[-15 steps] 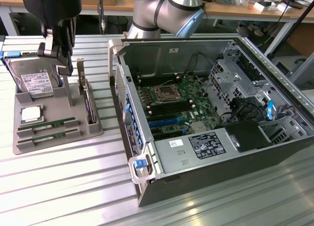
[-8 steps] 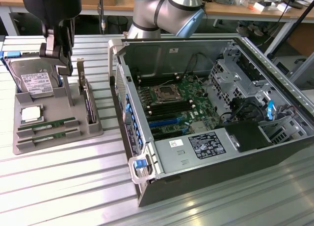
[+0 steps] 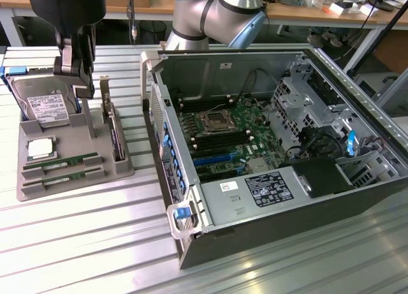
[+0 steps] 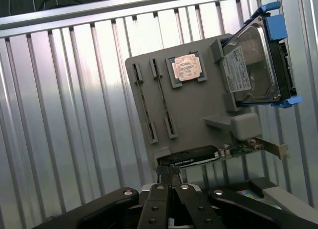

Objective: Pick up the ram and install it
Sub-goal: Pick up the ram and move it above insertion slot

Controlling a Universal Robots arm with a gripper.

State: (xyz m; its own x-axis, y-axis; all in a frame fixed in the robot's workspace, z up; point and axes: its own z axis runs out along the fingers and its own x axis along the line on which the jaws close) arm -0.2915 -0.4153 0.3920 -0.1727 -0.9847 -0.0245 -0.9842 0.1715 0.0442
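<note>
The pincer (image 4: 171,182) hangs closed and empty above the grey tray (image 3: 38,191), where the ram (image 3: 62,161) stands on edge in its slot across the tray from the hard drive (image 3: 44,106). A clean pick probably needs the jaws opened and squared across the stick's flat faces. The ribbed metal surface (image 3: 76,249) also carries an open computer case (image 3: 268,225); cluttered workbenches (image 3: 306,10) stand behind.

Expect the exterior view's top edge to cut off the silver-grey jointed robot arm (image 3: 213,13). You cannot read the small label print on the silver boxy hard drive (image 4: 248,65). The wrist picture's edge cuts off the black metal gripper (image 4: 169,174) at its linkage.
</note>
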